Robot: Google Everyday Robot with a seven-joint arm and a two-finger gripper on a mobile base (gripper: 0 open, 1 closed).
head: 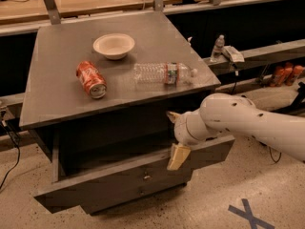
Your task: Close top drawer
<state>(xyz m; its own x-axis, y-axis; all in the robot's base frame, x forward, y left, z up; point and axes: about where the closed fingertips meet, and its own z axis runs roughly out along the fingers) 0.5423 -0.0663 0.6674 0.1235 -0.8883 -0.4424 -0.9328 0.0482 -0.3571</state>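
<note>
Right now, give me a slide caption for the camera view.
Open gripper at front edge of the open top drawer; can, bowl, bottle on the cabinet top.

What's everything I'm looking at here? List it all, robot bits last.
cabinet: one, dark grey, centre
top drawer: one, dark grey, pulled out below the cabinet top
bowl: one, cream, back of the cabinet top
can: one, red, on its side, left of the cabinet top
plastic bottle: one, clear, on its side, right of the can
tape cross: one, blue, floor, lower right
arm: one, white, reaching from the right
gripper: one, tan fingers, open, at the drawer front
</note>
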